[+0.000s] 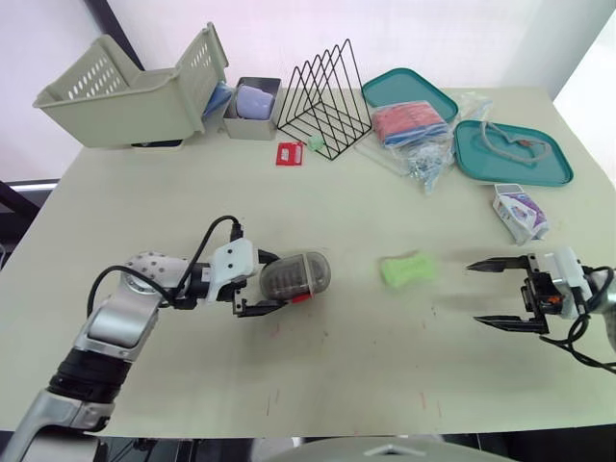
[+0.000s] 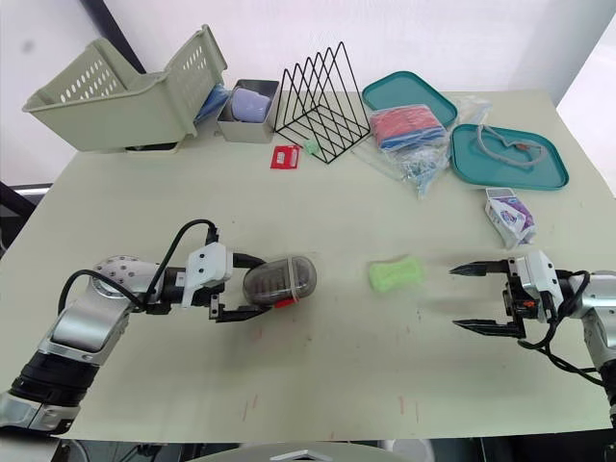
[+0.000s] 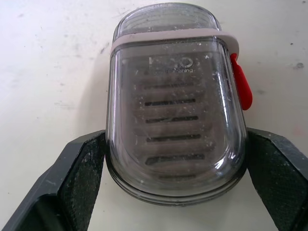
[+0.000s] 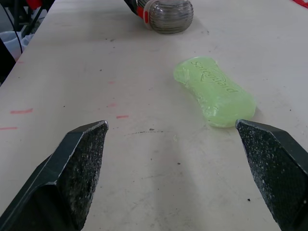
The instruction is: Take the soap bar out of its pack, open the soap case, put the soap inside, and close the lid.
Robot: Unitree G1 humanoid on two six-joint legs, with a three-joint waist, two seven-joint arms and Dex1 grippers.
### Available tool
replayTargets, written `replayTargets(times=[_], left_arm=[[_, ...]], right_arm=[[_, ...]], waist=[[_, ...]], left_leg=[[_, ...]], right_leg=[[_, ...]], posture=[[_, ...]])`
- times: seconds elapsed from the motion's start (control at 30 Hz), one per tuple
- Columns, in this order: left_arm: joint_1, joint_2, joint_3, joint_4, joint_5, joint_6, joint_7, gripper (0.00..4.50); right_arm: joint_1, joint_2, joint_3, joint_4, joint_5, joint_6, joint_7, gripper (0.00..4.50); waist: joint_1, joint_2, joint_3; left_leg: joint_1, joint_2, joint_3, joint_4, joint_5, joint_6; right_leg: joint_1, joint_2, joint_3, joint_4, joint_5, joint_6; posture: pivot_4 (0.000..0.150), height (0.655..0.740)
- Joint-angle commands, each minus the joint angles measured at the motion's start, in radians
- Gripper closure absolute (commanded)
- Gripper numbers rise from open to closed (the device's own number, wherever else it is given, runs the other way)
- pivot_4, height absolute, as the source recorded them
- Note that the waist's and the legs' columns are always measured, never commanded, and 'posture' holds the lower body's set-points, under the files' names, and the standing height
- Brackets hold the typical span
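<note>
The smoky translucent soap case (image 1: pixel 295 275) lies on its side left of the table's middle, lid closed, a red latch (image 3: pixel 241 88) on its edge. My left gripper (image 1: pixel 277 283) is shut on it, a black finger (image 3: pixel 84 168) pressed against each long side. The bare green soap bar (image 1: pixel 410 268) rests on the table to the right of the case. My right gripper (image 1: pixel 474 293) stands open a short way right of the soap, fingers pointing toward it, nothing between them. The white and purple soap pack (image 1: pixel 521 212) lies near the right edge.
Along the back stand a beige slotted basket (image 1: pixel 125 91), a small grey bin (image 1: pixel 252 109), a black wire rack (image 1: pixel 325 101), two teal trays (image 1: pixel 513 154) and a plastic bag of items (image 1: pixel 419 144). A small red card (image 1: pixel 289 154) lies by the rack.
</note>
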State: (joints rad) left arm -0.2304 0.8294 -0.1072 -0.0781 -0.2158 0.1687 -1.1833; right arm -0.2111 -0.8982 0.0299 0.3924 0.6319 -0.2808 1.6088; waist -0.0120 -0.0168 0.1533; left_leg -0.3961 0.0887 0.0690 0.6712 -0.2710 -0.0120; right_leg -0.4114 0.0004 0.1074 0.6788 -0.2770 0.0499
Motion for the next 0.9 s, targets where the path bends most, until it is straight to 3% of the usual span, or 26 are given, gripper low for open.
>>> replayTargets(times=[0.03,0.6,0.63,0.67,0.7,0.9], left_arm=[[-0.008,-0.007,0.013,-0.002,-0.006,-0.015,0.003,0.00],[-0.012,-0.021,0.009,0.040,0.013,-0.056,0.009,0.00],[-0.013,-0.023,0.008,0.041,0.014,-0.058,0.010,0.50],[-0.016,-0.027,0.009,0.043,0.015,-0.061,0.014,0.56],[-0.018,-0.031,0.011,0.044,0.015,-0.062,0.020,1.03],[-0.019,-0.039,0.019,0.036,0.007,-0.066,0.020,1.03]], right_arm=[[0.004,-0.001,-0.032,-0.025,0.001,0.006,0.006,0.06],[0.026,-0.006,-0.043,-0.042,-0.010,0.035,0.006,0.06],[0.027,-0.006,-0.045,-0.043,-0.011,0.036,0.006,0.00],[0.027,-0.007,-0.046,-0.044,-0.012,0.037,0.006,0.00],[0.027,-0.007,-0.047,-0.045,-0.012,0.038,0.006,0.00],[0.028,-0.008,-0.050,-0.047,-0.016,0.042,0.006,0.00]], waist=[[0.000,0.000,0.000],[0.000,0.000,0.000],[0.000,0.000,0.000],[0.000,0.000,0.000],[0.000,0.000,0.000],[0.000,0.000,0.000]], left_leg=[[0.000,0.000,0.000,0.000,0.000,0.000],[0.000,0.000,0.000,0.000,0.000,0.000],[0.000,0.000,0.000,0.000,0.000,0.000],[0.000,0.000,0.000,0.000,0.000,0.000],[0.000,0.000,0.000,0.000,0.000,0.000],[0.000,0.000,0.000,0.000,0.000,0.000]], right_leg=[[0.000,0.000,0.000,0.000,0.000,0.000],[0.000,0.000,0.000,0.000,0.000,0.000],[0.000,0.000,0.000,0.000,0.000,0.000],[0.000,0.000,0.000,0.000,0.000,0.000],[0.000,0.000,0.000,0.000,0.000,0.000],[0.000,0.000,0.000,0.000,0.000,0.000]], posture=[[0.150,0.7400],[0.150,0.7400],[0.150,0.7400],[0.150,0.7400],[0.150,0.7400],[0.150,0.7400]])
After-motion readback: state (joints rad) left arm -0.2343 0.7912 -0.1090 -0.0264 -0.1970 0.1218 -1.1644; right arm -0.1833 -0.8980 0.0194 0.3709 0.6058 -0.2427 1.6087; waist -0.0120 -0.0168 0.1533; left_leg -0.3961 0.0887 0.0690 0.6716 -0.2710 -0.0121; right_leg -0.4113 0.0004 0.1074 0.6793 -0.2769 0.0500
